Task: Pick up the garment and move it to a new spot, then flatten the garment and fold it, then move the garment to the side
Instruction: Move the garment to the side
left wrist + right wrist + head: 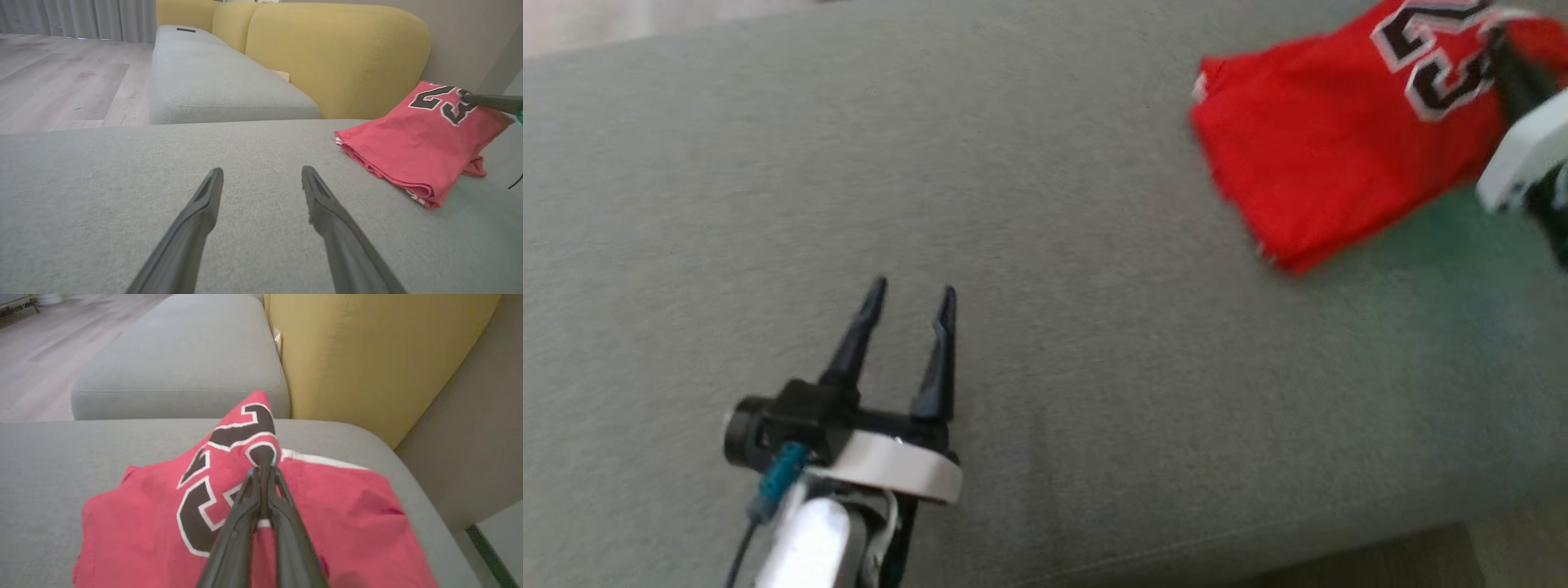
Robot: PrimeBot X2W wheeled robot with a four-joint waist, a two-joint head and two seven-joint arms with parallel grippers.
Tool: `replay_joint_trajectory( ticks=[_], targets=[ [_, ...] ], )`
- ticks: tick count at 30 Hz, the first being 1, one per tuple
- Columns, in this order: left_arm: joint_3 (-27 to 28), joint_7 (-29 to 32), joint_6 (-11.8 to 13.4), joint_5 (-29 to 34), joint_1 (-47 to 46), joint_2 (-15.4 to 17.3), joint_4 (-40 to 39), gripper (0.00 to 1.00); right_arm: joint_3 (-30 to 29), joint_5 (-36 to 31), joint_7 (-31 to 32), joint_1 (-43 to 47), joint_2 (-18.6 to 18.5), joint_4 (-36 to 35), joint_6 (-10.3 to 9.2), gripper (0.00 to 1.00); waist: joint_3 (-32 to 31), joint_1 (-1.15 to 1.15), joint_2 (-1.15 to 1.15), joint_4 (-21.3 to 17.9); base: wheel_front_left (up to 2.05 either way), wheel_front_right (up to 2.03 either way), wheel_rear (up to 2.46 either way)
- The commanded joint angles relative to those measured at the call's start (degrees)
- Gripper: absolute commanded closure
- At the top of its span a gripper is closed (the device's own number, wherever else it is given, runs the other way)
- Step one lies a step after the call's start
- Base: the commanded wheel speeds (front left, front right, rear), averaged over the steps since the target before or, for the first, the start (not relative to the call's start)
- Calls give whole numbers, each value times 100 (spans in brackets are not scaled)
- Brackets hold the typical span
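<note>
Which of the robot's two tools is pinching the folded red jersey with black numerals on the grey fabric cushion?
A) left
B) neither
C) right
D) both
C: the right tool is shut on a peak of the red jersey, while the left tool hangs open over bare grey cushion.

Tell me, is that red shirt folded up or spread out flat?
Folded. The red shirt sits as a compact bundle on the grey cushion, stacked layers showing along its near edge; the right fingers pinch up a peak.
</note>
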Motion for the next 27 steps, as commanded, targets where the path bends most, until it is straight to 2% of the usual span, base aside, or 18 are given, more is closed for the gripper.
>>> replay_joint_trajectory(
  ticks=[1,7,12,13,14,17,20,25,27],
  targets=[
    [246,-70,24,64,-235,0,-215,0,-32,-99,-80,-272,-139,-52,39,100,333,0,0,-376,0,0,0],
    [447,-70,-58,191,-453,0,-279,0,-194,-433,-84,-979,-205,325,39,100,612,0,0,-619,0,0,0],
    [509,-70,-79,199,-567,0,-353,0,-268,-766,-85,-1254,-256,767,39,100,673,0,0,-597,0,0,0],
    [520,-70,-67,193,-569,0,-364,0,-214,-894,-93,-1253,-241,840,39,68,651,0,0,-582,0,0,0],
    [531,-70,-38,188,-565,0,-366,0,-211,-983,-151,-1240,-196,925,39,0,613,0,0,-551,0,0,0],
    [562,-70,53,110,-518,0,-317,0,-254,-1333,-556,-1174,-27,1256,39,0,396,0,0,-422,0,0,0],
    [568,-70,136,9,-413,0,-196,0,-343,-1651,-1001,-922,339,1584,39,0,16,0,0,-226,0,0,0],
    [618,-70,179,-92,-163,0,54,0,-630,-1866,-1269,-120,972,1737,39,0,-713,0,0,176,0,0,0],
    [621,-70,137,-184,-48,0,161,0,-840,-1864,-1286,294,1169,1594,39,0,-1026,0,0,353,0,0,0]
  ],
)
